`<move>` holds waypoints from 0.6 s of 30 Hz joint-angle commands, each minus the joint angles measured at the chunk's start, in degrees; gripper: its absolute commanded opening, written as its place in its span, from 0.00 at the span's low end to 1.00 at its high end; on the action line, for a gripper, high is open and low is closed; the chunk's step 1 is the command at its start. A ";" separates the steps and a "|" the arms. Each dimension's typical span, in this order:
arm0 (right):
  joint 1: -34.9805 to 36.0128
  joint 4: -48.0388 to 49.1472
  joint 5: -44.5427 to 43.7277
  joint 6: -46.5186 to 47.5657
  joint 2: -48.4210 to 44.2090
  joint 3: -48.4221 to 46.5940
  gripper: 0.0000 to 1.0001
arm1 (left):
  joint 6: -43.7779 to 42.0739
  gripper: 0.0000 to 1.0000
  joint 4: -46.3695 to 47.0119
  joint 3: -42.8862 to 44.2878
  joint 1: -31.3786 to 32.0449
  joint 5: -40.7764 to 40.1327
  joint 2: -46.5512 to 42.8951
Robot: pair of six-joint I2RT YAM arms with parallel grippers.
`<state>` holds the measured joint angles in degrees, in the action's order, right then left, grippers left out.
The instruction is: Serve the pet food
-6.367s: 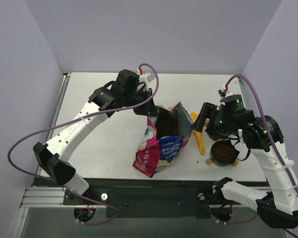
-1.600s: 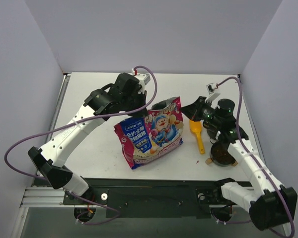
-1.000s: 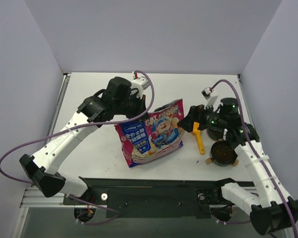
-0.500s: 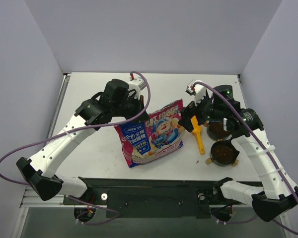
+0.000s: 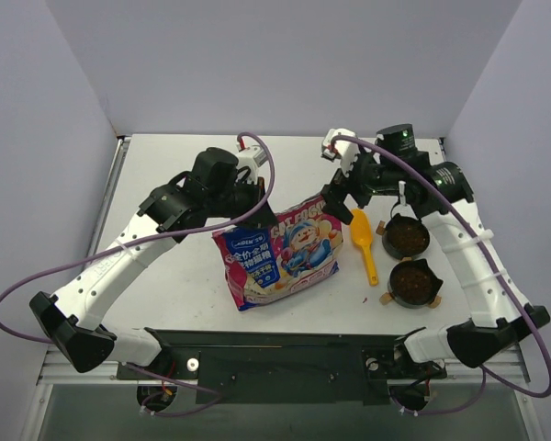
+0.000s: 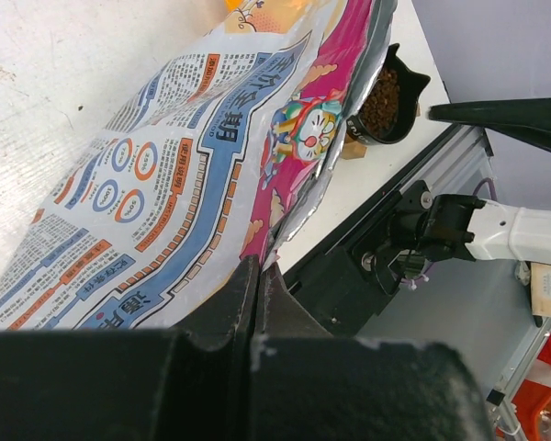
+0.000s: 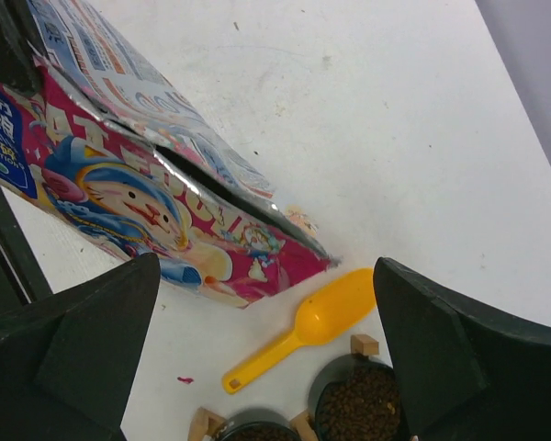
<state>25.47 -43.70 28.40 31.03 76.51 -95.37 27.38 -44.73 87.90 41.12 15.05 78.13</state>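
Two-armed and, by the look of it, wrapping up the serving: pinching the foil top edge of the cartoon-printed bag point(image 5: 285, 253) between the pressed-together fingers of the left tool point(image 6: 255, 280), seemingly holding that edge raised off the counter point(image 5: 161, 161); hovering the right tool point(image 5: 335, 195) just over the bag's upper right corner, spread wide and gripping nothing. Leaving the pet food point(image 5: 406, 239) sitting as a brown fill in the far bowl point(image 5: 427, 241) and the near bowl point(image 5: 436, 287), side by side to the right of the bag, with the yellow scoop point(image 5: 365, 241) lying on the counter between bag and bowls. Judging the scooping done, and likely calling next for a gentle lowering and release of the bag so that nothing spills from its mouth, or for a steadying pinch from the right tool. Catching the whole layout only from above; revealing the pinch itself only through the left wrist camera, along with one filled bowl past the bag's edge; revealing the dark slit of the bag's open mouth only through the right wrist camera, with no kibble discernible inside.
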 commanded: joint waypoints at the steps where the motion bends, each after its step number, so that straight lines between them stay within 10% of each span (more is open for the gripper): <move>1: -0.16 -2.18 6.22 2.37 3.82 -4.12 0.94 | 4.17 0.00 6.84 0.08 -0.43 3.32 -2.63; 13: 0.28 -4.28 10.62 6.15 9.97 -3.77 0.84 | 1.10 0.00 5.10 0.60 -0.43 4.63 -1.40; 18: 0.19 -4.99 11.68 6.24 10.94 -4.03 0.38 | -2.49 0.00 -0.69 4.12 -0.34 5.61 0.79</move>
<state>25.56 -46.78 36.91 36.01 86.87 -98.04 27.94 -44.69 87.20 41.01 18.04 77.97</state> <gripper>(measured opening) 0.567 0.022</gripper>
